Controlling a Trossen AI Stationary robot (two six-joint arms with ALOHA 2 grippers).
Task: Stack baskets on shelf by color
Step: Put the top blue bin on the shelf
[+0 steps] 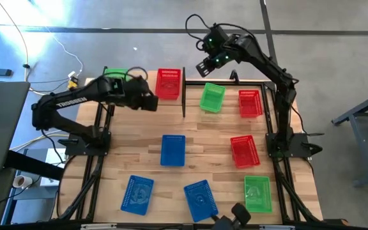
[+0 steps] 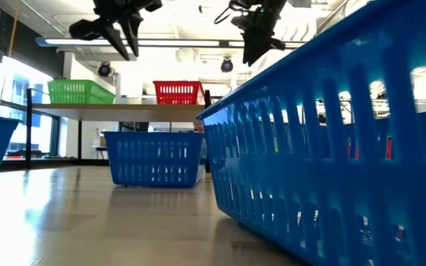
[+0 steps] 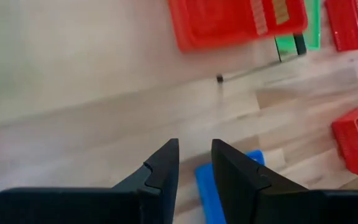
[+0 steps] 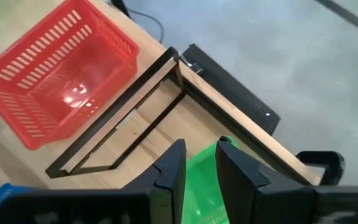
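Wooden planks form the table (image 1: 203,137), with the shelf (image 1: 142,89) at its far edge carrying a green basket (image 1: 115,74) and a red basket (image 1: 168,84). Seven other baskets lie scattered, long axes mostly front to back. "TROSSEN" reads on the left arm. Left gripper (image 1: 151,102) and right gripper (image 1: 203,68) hover empty, fingers narrowly apart.

Bright, even overhead light fills the room; ceiling strip lights (image 2: 132,43) glare white in the low view. Sheen lies on the table (image 1: 203,131). The left wrist view is soft, perhaps motion-blurred. The near blue basket (image 2: 346,140) looms, distorted.
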